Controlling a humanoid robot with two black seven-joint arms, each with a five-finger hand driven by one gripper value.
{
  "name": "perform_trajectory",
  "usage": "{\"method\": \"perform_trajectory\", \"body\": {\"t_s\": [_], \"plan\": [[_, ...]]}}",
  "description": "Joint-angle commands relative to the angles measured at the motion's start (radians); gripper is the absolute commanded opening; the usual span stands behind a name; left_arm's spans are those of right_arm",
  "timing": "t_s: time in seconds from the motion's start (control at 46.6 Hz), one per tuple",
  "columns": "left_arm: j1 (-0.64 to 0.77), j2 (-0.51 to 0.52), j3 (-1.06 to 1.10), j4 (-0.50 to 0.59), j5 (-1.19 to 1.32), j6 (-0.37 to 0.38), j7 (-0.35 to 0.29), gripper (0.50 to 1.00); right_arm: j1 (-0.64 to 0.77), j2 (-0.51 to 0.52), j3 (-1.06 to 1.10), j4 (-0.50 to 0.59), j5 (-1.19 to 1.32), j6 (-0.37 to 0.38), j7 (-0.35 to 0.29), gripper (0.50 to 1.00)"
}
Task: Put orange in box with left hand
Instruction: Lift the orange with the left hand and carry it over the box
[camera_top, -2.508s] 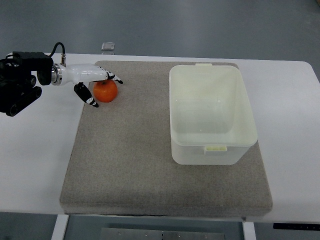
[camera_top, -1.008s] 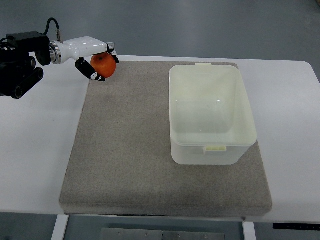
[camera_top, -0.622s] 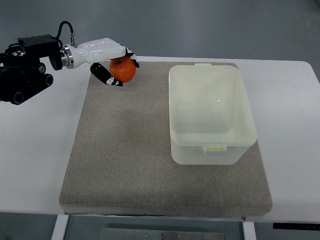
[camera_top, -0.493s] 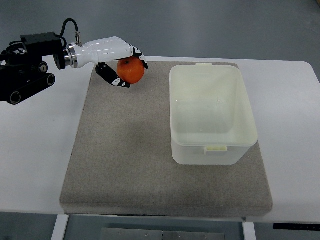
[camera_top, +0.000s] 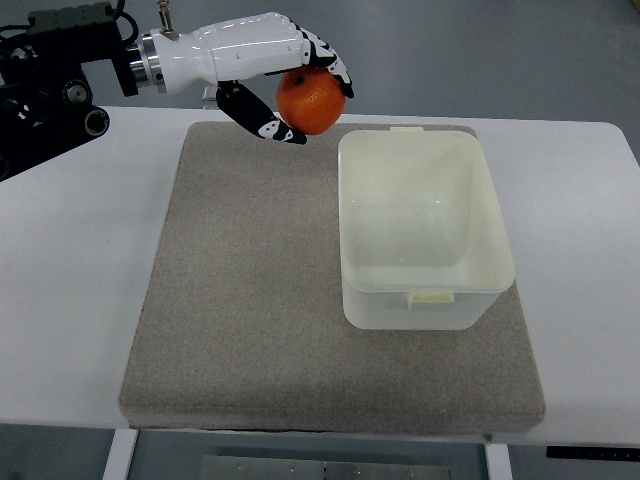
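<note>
The orange (camera_top: 311, 101) sits up in the air inside the left robot hand (camera_top: 268, 72), whose fingers (camera_top: 325, 60) wrap around it. The white box (camera_top: 424, 230) is just right of the robot hand, lower down, on a gray mat (camera_top: 250, 290) on the white surface (camera_top: 70, 270).

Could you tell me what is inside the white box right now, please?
Nothing shows inside the box: its pale floor is bare. The orange is gripped in the left hand, held up beside the box's far left corner. No part of the inside is covered.
</note>
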Motion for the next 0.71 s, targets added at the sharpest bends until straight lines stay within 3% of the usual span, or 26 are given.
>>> {"method": "perform_trajectory", "body": {"t_s": [0.0,0.686], "plan": [[-0.022,-0.016,0.001,-0.015,0.005,-0.009,0.000,0.500,-0.002,0.000,0.000,0.000,0.000,0.000,0.000,0.926],[0.001,-0.216,0.022,0.004,0.158,-0.029,0.000,0.500,0.000,0.000,0.000,0.000,0.000,0.000,0.000,0.926]]}}
